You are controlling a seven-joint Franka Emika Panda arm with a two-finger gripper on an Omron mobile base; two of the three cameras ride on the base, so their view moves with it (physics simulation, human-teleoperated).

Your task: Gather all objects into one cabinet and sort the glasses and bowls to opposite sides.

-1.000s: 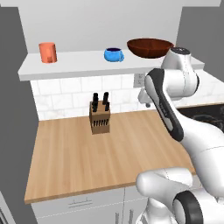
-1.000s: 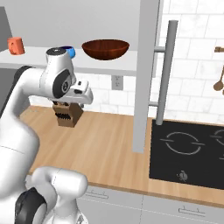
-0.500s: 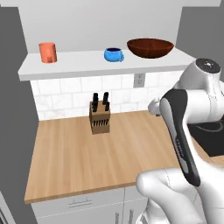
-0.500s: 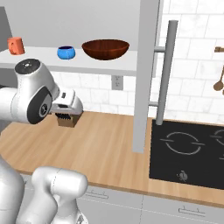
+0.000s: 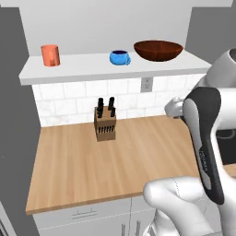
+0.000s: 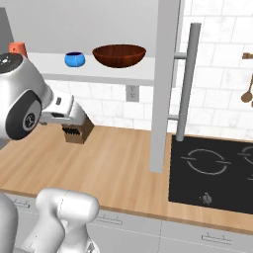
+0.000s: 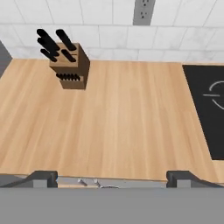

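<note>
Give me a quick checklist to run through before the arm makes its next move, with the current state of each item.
1. Gripper open and holding nothing: ok.
2. Orange cup, blue cup and brown bowl upright on the shelf: ok.
3. Cups and bowl at opposite ends of the shelf: not yet, the blue cup is beside the bowl.
4. Cream mug gathered on the shelf: no, none in view.
5. Counter below the hand free apart from the knife block: ok.
</note>
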